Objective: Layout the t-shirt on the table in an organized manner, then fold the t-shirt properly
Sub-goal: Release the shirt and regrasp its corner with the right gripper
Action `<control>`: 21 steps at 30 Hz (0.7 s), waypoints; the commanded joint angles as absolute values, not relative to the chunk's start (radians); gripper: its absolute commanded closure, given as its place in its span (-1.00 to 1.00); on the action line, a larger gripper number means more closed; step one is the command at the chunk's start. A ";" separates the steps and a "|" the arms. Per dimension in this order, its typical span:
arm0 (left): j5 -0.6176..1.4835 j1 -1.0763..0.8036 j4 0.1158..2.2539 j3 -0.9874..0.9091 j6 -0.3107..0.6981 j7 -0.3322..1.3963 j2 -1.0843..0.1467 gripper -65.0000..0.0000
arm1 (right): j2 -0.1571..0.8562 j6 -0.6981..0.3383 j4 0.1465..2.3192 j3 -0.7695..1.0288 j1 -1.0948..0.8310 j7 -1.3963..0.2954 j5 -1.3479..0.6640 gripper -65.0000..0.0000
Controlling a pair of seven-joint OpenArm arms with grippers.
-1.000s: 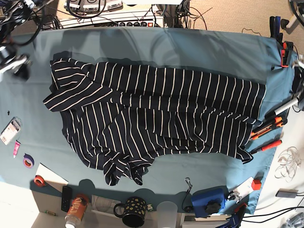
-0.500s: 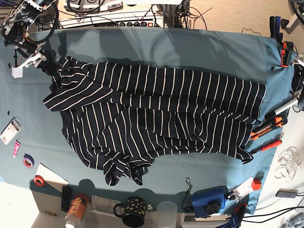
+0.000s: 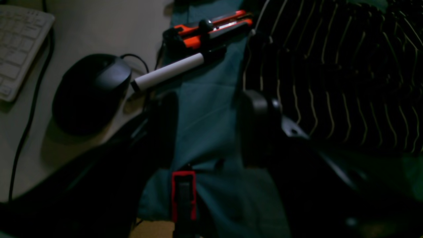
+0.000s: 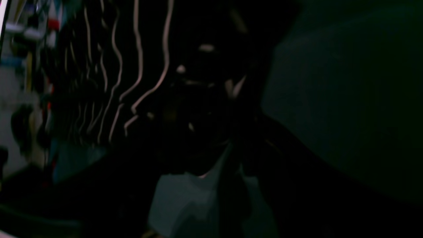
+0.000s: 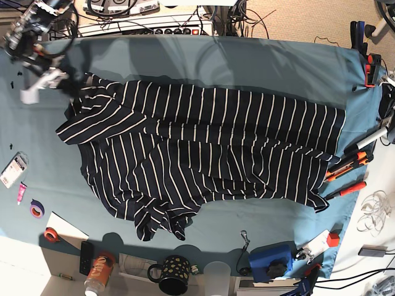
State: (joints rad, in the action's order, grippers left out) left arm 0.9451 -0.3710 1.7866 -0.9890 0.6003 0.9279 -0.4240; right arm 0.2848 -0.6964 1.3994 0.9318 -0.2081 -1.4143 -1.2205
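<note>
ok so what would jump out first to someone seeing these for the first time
The dark striped t-shirt dominates, sprawled rumpled across the middle of the teal table. The right gripper sits at the shirt's upper corner on the base view's left. Clutter lines the near edge, including a spotted mug.

The left gripper (image 3: 206, 129) is hanging with its two dark fingers (image 3: 165, 129) partly open, nothing lying between them. The right arm (image 5: 34, 28) is reaching in from the far corner, its gripper (image 5: 52, 83) pointing down. In the right wrist view everything around the fingers is too dark to show how the jaws are standing.
</note>
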 commanded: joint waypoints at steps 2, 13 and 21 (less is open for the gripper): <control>0.966 -0.371 1.802 -0.997 0.603 0.909 -0.446 0.08 | 0.308 -0.698 1.412 0.998 -0.205 -1.396 -1.245 0.23; 0.966 -0.371 1.802 -0.997 0.604 0.909 -0.446 0.08 | 0.260 -0.698 1.412 0.962 -0.238 -1.396 -1.218 0.23; 0.966 -0.371 1.802 -0.997 0.603 0.909 -0.446 0.08 | 0.235 -0.698 1.412 0.854 -0.237 -1.396 -1.210 0.23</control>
State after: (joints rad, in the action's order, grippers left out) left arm 0.9470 -0.3710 1.7866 -0.9890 0.6003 0.9279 -0.4240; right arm 0.2184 -0.6971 1.3998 0.8528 -0.2378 -1.3933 -1.2068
